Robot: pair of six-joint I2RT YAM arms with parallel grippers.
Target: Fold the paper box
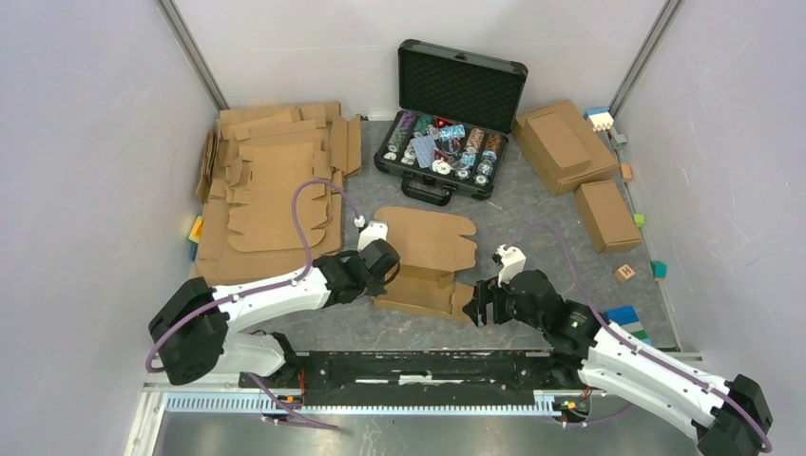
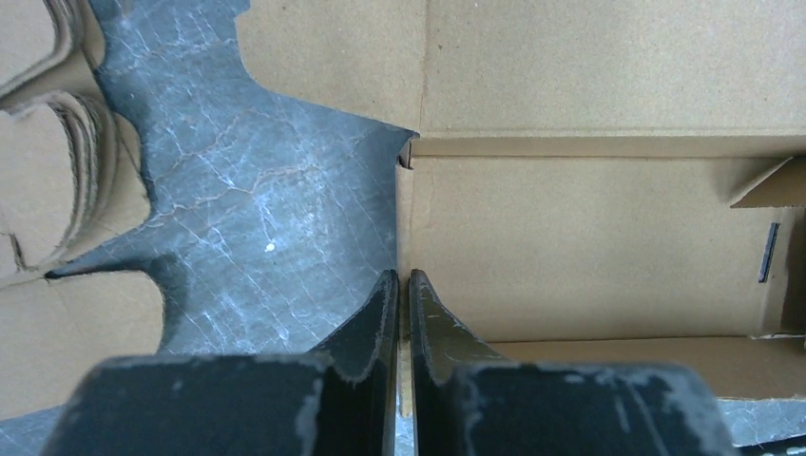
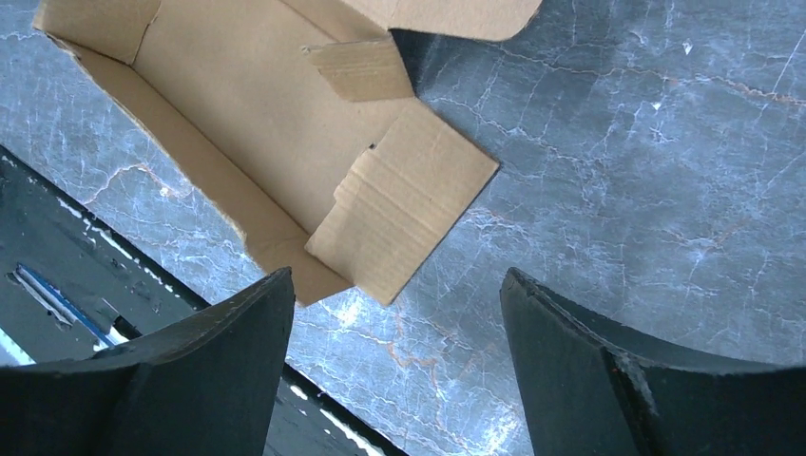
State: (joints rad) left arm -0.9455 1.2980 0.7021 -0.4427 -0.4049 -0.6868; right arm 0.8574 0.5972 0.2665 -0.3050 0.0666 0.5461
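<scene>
Fingers [image 2: 371, 323] of the left gripper [image 2: 402, 277] are pressed almost together and seem to pinch the upright end wall of the paper box [image 2: 589, 247], which opens as a shallow tray just in front of them. The right gripper [image 3: 397, 274] is spread wide and holds nothing, with the opposite end flap [image 3: 404, 214] lying flat just ahead of its fingertips. I judge the work about half done: the long walls and one end stand, but this flap must be raised and the lid panel [image 1: 428, 233], flat beyond the tray, closed.
</scene>
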